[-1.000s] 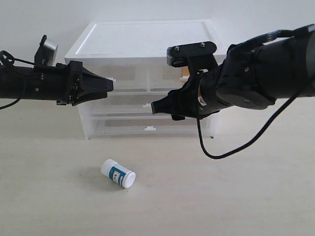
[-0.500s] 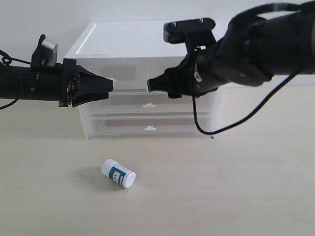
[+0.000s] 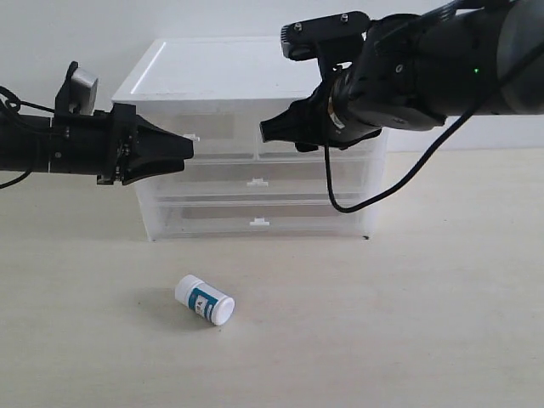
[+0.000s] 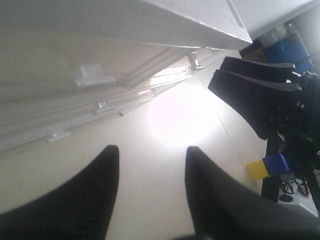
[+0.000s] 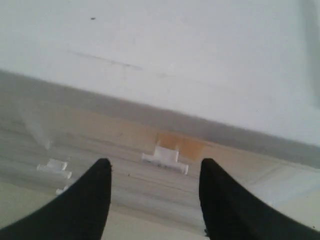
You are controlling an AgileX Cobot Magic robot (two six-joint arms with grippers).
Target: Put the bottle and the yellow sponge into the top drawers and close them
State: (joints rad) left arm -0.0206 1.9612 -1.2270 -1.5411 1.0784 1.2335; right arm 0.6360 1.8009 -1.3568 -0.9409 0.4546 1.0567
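Observation:
The white bottle lies on its side on the table in front of the drawer unit, away from both grippers. My left gripper is open and empty, its tips just short of the top left drawer's handle. My right gripper is also open and empty, facing the top right drawer's handle. An orange patch, the yellow sponge, shows through that drawer's translucent front. Both top drawers look shut.
Two full-width drawers sit shut below the top ones. A black cable hangs from my right arm in front of the unit. The unit stands against a white wall. A yellow and blue object lies off to the side.
My right arm has risen, from in front of the middle drawer up to the top right drawer. The left gripper and the bottle have stayed put.

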